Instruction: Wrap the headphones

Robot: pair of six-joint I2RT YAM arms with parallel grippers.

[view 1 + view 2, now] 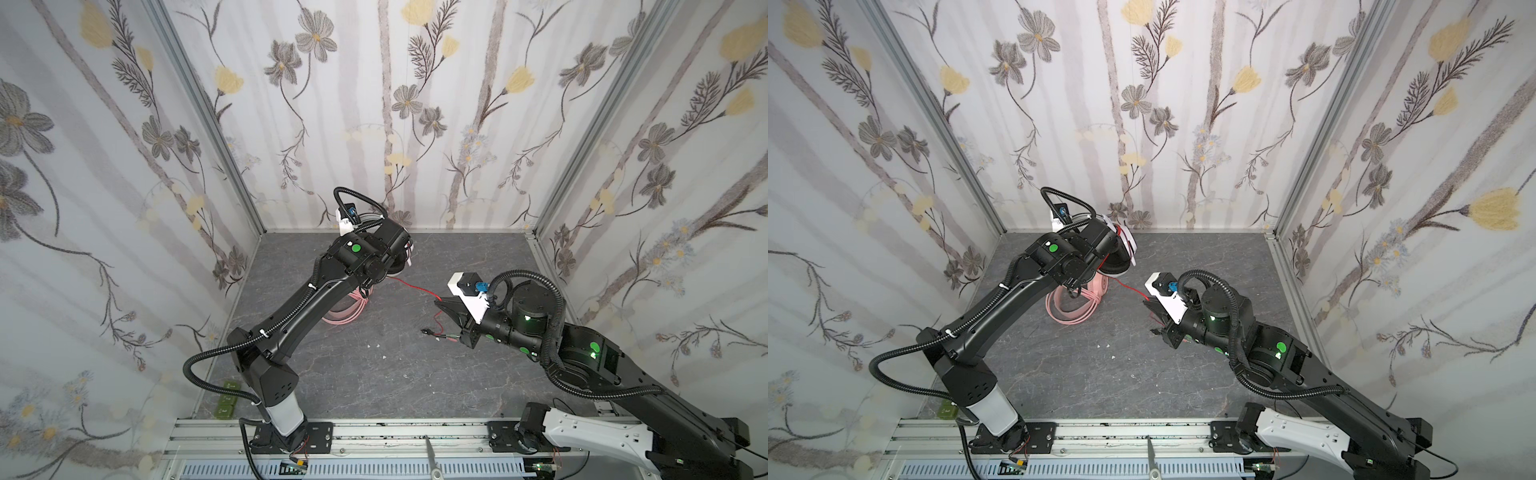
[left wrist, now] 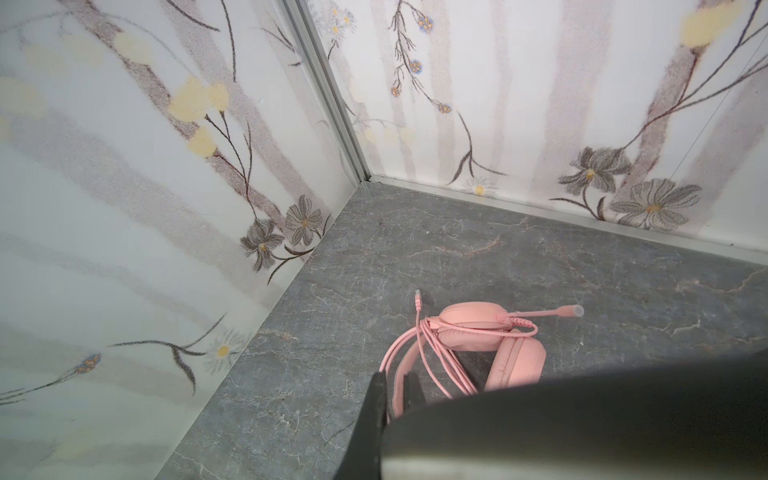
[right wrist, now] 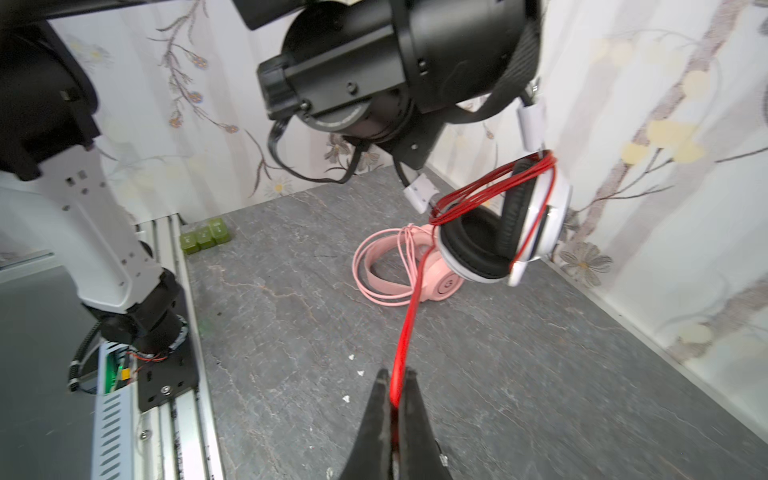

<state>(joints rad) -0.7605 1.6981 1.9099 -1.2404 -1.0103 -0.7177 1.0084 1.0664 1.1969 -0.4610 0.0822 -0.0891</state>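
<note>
Enclosure: walls [image 1: 374,104] papered in a pale floral print, and a table [image 1: 374,374] topped in grey marble-look sheet.

1. Three small green blocks [image 1: 226,401], set in a row at the table's near left edge beside the aluminium rail [image 1: 374,432].
2. Left gripper [image 2: 394,380], black, raised over the back of the table. Its jaws are drawn close together. The grip point itself is hidden in both top views.
3. All-pink over-ear headset [image 2: 469,313], lying on the table below the left arm. Its pink cord [image 2: 419,332] is looped round the band and cups. Its pink mic boom [image 2: 548,312] sticks out to one side.
4. White-and-black over-ear headset with black earpads [image 3: 478,249], hanging off the table from the left gripper by its dark headband, above and just beyond the pink one. Several turns of its thin red cord [image 3: 409,320] already lie round the folded cups.
5. The red cord also runs taut from the cups across the middle of the table [image 1: 409,286].
6. Scattered white scraps [image 1: 376,345], on the bare table centre.
7. Right gripper [image 3: 395,374], black, held high and right of centre, with its jaws clamped on the red cord. The cord's loose tail hangs beneath it, with the plugs at its end.
</note>
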